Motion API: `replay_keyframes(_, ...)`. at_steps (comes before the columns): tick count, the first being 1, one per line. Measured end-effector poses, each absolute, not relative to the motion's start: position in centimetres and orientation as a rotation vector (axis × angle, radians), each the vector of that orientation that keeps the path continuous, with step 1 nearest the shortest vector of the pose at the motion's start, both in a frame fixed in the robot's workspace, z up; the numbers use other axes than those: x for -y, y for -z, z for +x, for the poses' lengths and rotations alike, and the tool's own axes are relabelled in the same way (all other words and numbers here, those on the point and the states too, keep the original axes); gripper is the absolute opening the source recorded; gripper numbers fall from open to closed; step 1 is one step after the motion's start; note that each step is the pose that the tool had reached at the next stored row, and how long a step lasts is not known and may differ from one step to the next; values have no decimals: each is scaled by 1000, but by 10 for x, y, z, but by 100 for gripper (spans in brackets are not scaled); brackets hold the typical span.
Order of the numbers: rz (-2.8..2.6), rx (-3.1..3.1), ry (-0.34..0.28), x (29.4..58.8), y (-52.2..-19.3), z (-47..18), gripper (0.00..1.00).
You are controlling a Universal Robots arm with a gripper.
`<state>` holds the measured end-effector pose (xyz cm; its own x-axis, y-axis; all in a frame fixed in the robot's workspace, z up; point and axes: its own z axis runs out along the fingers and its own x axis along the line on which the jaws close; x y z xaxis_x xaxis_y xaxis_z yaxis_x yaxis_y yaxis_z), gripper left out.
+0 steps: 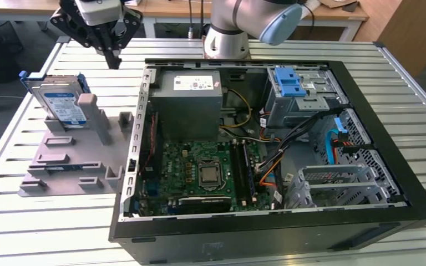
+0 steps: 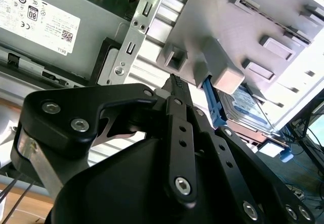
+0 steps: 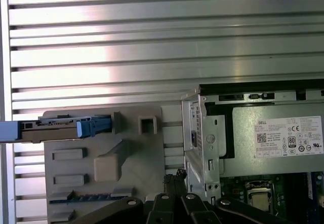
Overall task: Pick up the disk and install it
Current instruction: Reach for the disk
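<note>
Hovering my gripper (image 1: 112, 60) between the grey stand (image 1: 72, 166) and the open case (image 1: 272, 244), fingers seemingly pressed together on nothing. I'm seeing the disk (image 1: 60, 104) standing on edge in the stand, well apart, likely propped for gripping.

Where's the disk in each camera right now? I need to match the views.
Exterior view: the flat silver disk with blue rails stands on edge in the grey plastic stand, at the exterior view's left of the open computer case.
First wrist view: the disk is edge-on in the stand.
Second wrist view: the disk is behind the stand's post.
Shared landmark: the grey power-supply box with white sticker.
</note>
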<state>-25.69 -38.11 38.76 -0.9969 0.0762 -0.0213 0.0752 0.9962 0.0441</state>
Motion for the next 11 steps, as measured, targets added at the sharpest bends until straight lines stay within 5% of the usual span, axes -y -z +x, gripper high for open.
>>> replay_keyframes(11,118,-3116,-67,381,-387,-261,11)
